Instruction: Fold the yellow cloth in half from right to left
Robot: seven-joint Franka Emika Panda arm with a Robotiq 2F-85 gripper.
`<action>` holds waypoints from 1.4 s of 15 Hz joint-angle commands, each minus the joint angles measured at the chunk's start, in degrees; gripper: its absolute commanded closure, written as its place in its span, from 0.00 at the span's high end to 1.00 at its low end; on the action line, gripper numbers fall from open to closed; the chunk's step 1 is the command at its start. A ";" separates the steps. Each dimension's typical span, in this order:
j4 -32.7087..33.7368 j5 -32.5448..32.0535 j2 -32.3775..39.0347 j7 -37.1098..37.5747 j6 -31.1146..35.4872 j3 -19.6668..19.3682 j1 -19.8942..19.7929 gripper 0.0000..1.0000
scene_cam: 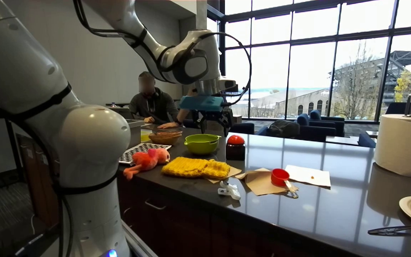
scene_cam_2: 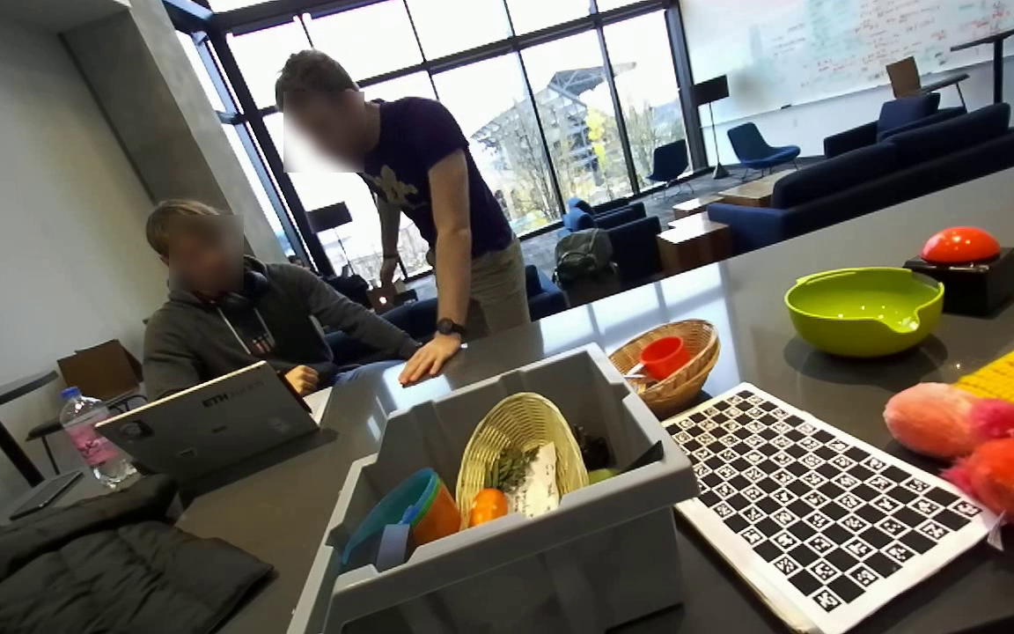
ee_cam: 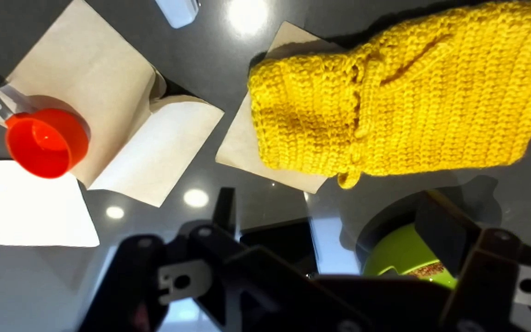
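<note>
Hand (ee_cam: 337,219) spread, yellow cloth (ee_cam: 404,110) lengthwise across the wrist view, left end on brown paper (ee_cam: 246,146)

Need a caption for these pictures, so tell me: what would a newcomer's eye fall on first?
Probably the big white robot arm, filling the left of an exterior view, its open hand above the counter. Then the bright yellow cloth, across the upper right of the wrist view, lying partly on brown paper. The red-domed black box beside the green bowl in both exterior views may come third.
</note>
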 commanded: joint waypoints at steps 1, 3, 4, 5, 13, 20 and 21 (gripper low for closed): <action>0.32 -1.47 0.68 -0.33 -4.79 1.09 -0.61 1.00; 0.18 -2.97 0.84 -0.71 -9.25 1.74 -1.11 1.00; 0.25 -3.39 0.77 -0.99 -11.31 1.92 -1.18 1.00; 0.63 -3.82 0.86 -1.35 -13.74 2.04 -1.21 1.00; 2.01 -4.43 7.34 -3.07 -6.55 3.56 0.35 1.00; 5.69 -2.50 15.41 -3.24 0.85 5.30 2.91 1.00; 6.15 -2.00 16.30 -3.49 1.56 5.40 3.29 1.00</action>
